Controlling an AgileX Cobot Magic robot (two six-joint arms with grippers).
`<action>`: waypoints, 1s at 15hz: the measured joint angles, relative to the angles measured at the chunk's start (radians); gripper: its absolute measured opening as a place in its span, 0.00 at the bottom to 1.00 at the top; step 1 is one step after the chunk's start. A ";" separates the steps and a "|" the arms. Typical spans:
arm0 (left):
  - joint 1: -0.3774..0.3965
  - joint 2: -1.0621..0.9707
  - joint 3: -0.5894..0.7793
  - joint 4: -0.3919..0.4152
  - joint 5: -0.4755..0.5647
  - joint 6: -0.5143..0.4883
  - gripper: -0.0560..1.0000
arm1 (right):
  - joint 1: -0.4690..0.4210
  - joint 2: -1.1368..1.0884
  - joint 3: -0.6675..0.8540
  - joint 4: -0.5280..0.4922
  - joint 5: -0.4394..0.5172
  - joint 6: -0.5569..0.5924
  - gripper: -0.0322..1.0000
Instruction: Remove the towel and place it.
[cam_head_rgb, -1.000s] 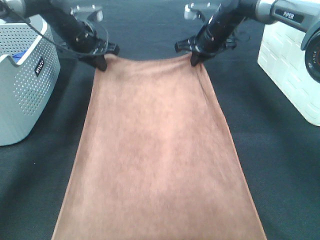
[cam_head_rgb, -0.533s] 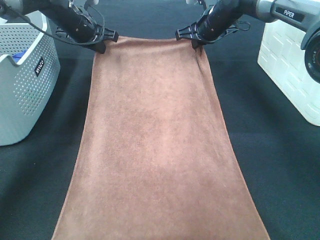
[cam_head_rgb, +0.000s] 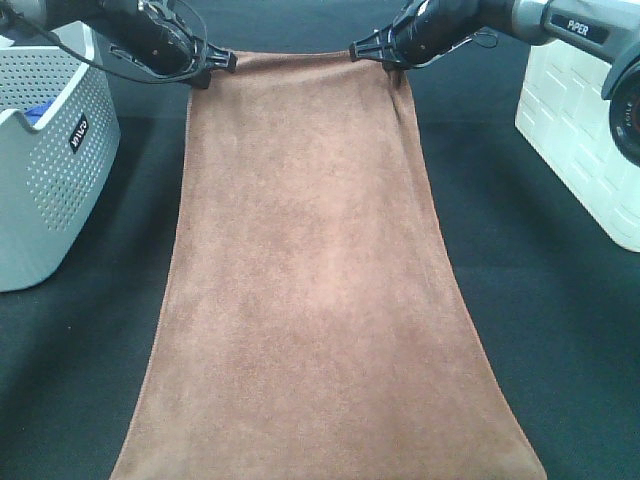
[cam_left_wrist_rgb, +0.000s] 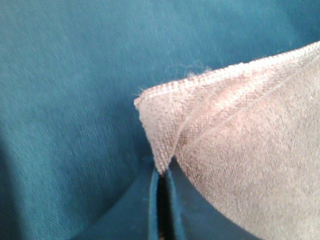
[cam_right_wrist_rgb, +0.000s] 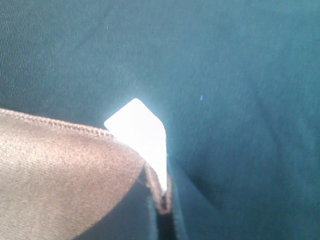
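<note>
Pressed together between the jaws of the left gripper (cam_left_wrist_rgb: 160, 172): one folded corner of the towel (cam_left_wrist_rgb: 240, 130), hem stitching showing. Pinched just as tight in the right gripper (cam_right_wrist_rgb: 162, 200): the other far corner, with the white tag (cam_right_wrist_rgb: 142, 132) standing up right beside the grip.

Both grippers carried farther from the camera than a second ago, level with each other. Far hem now drawn nearly straight between them, in place of the earlier shallow sag. Dragged along behind them: the towel's body, smooth on the black table cloth (cam_head_rgb: 560, 330), trailing back from the grippers toward the camera and out past the lower edge of the high view. No part of it in the basket. Judged from this: removal done and spreading close to finished, with only setting down and releasing the two corners left.

Out to the left gripper's outer side and back toward the camera: a grey basket (cam_head_rgb: 50, 170) with a blue cloth (cam_head_rgb: 33, 112) inside, apart from the towel's long edge. Out to the right gripper's outer side: a white box (cam_head_rgb: 580, 130), also well apart. No obstacle seen along the pulling line, though very little of the table beyond the grippers in view.
</note>
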 joint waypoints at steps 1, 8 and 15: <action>0.000 0.000 0.000 0.001 -0.005 0.000 0.05 | 0.000 0.000 0.000 0.000 -0.011 0.000 0.04; 0.000 0.049 0.000 0.001 -0.072 0.000 0.05 | 0.000 0.038 -0.001 0.000 -0.073 -0.001 0.04; 0.000 0.111 0.000 -0.003 -0.167 0.001 0.05 | 0.000 0.099 -0.002 0.003 -0.140 0.000 0.04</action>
